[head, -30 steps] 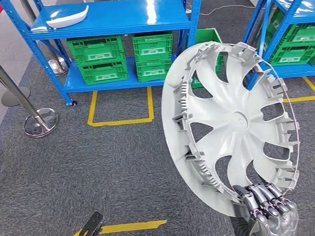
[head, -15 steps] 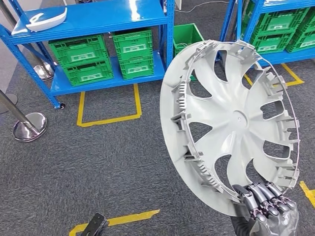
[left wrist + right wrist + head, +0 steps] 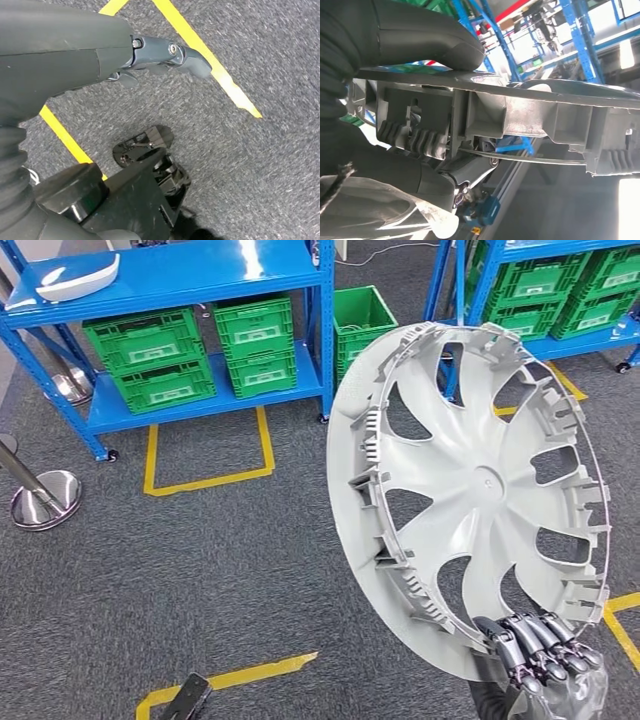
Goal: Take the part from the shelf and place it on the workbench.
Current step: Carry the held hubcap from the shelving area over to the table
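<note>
A large silver-grey wheel cover [image 3: 468, 500] stands almost upright in front of me, its ribbed inner side with clips and a wire ring facing the camera. My right hand [image 3: 543, 660] grips its lower rim, fingers curled over the edge. In the right wrist view, the thumb [image 3: 433, 40] lies along one face of the rim [image 3: 531, 107] and the darker fingers press the other. My left hand [image 3: 113, 55] hangs over grey carpet with its fingers stretched out and nothing in it.
A blue shelf [image 3: 173, 280] at the back left holds green crates [image 3: 151, 355] and a white part [image 3: 72, 280] on top. Another blue shelf [image 3: 528, 260] with crates stands at the back right. A green bin [image 3: 362, 315] and yellow floor tape [image 3: 204, 480] lie between, a stanchion base at the far left.
The whole scene has slid left in the picture, so the camera has turned right. The wheel cover and my right hand keep the same place in view.
</note>
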You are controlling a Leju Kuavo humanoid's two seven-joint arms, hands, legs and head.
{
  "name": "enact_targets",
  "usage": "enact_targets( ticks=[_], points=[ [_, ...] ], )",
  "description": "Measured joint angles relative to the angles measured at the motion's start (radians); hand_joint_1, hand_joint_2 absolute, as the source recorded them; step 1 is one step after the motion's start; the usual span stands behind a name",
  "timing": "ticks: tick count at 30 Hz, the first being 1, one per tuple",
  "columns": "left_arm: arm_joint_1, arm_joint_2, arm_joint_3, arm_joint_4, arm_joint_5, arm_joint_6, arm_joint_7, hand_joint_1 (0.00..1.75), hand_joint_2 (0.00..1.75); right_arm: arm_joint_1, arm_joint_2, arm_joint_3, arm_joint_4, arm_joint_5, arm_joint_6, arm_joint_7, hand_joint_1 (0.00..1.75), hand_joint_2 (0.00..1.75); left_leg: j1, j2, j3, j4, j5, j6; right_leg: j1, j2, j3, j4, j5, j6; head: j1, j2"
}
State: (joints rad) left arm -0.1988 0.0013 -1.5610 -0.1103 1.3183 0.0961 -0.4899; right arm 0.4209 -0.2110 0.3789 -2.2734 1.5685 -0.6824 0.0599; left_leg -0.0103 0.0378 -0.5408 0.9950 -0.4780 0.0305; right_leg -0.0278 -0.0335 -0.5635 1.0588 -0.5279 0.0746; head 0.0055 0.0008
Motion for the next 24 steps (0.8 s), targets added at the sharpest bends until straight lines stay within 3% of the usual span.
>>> enact_targets(
  ticks=[2,5,7,9,10,11,12,13,15,17,19,21,22,24],
  points=[
    [0.000,0.003,0.000,0.000,0.001,0.000,-0.001,0.00,1.75,-0.001,0.000,0.000,0.000,0.000,0.000,0.000,1.75,1.75,-0.004,0.007,-0.009,0.020,-0.005,-0.012,0.002,-0.008,0.023,-0.038,-0.002,-0.014,0.001,0.000],
    [0.000,0.003,0.000,0.000,0.003,-0.001,-0.004,0.00,1.75,-0.001,0.000,0.001,0.000,0.000,0.000,-0.001,1.75,1.75,-0.001,0.014,-0.015,0.038,-0.012,-0.024,0.003,0.014,0.017,-0.033,0.009,-0.043,-0.001,0.000],
    [0.000,0.003,0.000,0.000,0.004,-0.002,-0.007,0.00,1.75,-0.002,0.000,0.000,-0.001,0.000,0.000,-0.006,1.75,1.75,0.004,-0.004,-0.042,0.109,-0.062,-0.033,0.002,0.026,0.011,-0.034,0.016,-0.057,-0.003,0.000],
    [0.002,0.002,0.000,0.000,0.005,-0.003,-0.009,0.00,1.75,-0.002,0.000,-0.001,-0.001,0.000,0.000,-0.013,1.75,1.75,0.008,-0.022,-0.096,0.238,-0.136,-0.039,0.005,0.041,0.002,-0.034,0.022,-0.066,-0.005,0.000],
    [0.003,0.001,0.000,0.000,0.005,-0.003,-0.009,0.00,1.75,-0.002,0.000,-0.003,-0.001,-0.001,0.000,-0.016,1.75,1.75,0.009,-0.025,-0.117,0.290,-0.158,-0.038,0.007,0.049,-0.002,-0.034,0.025,-0.069,-0.005,0.000],
    [0.004,0.001,0.000,0.000,0.006,-0.003,-0.009,0.00,1.75,-0.001,0.001,-0.004,-0.001,-0.001,0.000,-0.020,1.75,1.75,0.009,-0.026,-0.125,0.313,-0.160,-0.036,0.009,0.058,-0.005,-0.034,0.027,-0.070,-0.005,0.000],
    [0.005,0.000,0.000,0.000,0.006,-0.003,-0.010,0.00,1.75,-0.001,0.001,-0.006,-0.001,-0.001,0.000,-0.024,1.75,1.75,0.008,-0.029,-0.115,0.298,-0.142,-0.031,0.011,0.067,-0.007,-0.034,0.030,-0.070,-0.005,0.000],
    [0.005,0.000,0.000,0.000,0.006,-0.003,-0.011,0.00,1.75,-0.001,0.002,-0.008,-0.002,-0.001,0.000,-0.027,1.75,1.75,0.007,-0.037,-0.089,0.247,-0.109,-0.024,0.012,0.077,-0.009,-0.034,0.033,-0.070,-0.005,0.000],
    [0.005,0.002,0.000,0.000,0.008,-0.003,-0.012,0.00,1.75,-0.002,0.005,-0.012,-0.003,-0.001,0.000,-0.034,1.75,1.75,0.004,-0.080,-0.022,0.109,-0.047,-0.007,0.013,0.095,-0.012,-0.034,0.038,-0.066,-0.005,0.000],
    [0.005,0.003,0.000,0.000,0.009,-0.003,-0.014,0.00,1.75,-0.001,0.008,-0.016,-0.003,-0.001,0.000,-0.041,1.75,1.75,0.001,-0.112,0.011,0.035,-0.028,0.003,0.010,0.112,-0.021,-0.034,0.045,-0.057,-0.006,0.000],
    [0.004,0.003,0.000,0.000,0.009,-0.003,-0.015,0.00,1.75,0.002,0.011,-0.021,-0.005,-0.002,0.000,-0.047,1.75,1.75,-0.001,-0.103,0.012,0.022,-0.027,0.006,0.007,0.128,-0.031,-0.037,0.054,-0.043,-0.008,0.000],
    [0.003,0.001,0.000,0.000,0.010,-0.003,-0.016,0.00,1.75,0.006,0.016,-0.026,-0.007,-0.002,0.000,-0.054,1.75,1.75,0.003,-0.081,0.013,0.005,-0.016,0.006,0.008,0.114,-0.048,-0.024,0.044,-0.035,-0.006,0.000],
    [0.003,0.001,0.000,0.000,0.011,-0.003,-0.017,0.00,1.75,0.006,0.018,-0.030,-0.009,-0.001,0.000,-0.060,1.75,1.75,0.005,-0.070,0.013,-0.004,-0.009,0.007,0.010,0.095,-0.065,0.005,0.023,-0.033,-0.004,0.000],
    [0.008,0.000,0.000,0.000,0.012,-0.003,-0.018,0.00,1.75,0.008,0.025,-0.039,-0.012,-0.001,0.000,-0.073,1.75,1.75,0.004,-0.045,0.009,-0.009,-0.004,0.010,0.011,0.055,-0.116,0.119,-0.044,-0.029,-0.001,0.000]
  ],
)
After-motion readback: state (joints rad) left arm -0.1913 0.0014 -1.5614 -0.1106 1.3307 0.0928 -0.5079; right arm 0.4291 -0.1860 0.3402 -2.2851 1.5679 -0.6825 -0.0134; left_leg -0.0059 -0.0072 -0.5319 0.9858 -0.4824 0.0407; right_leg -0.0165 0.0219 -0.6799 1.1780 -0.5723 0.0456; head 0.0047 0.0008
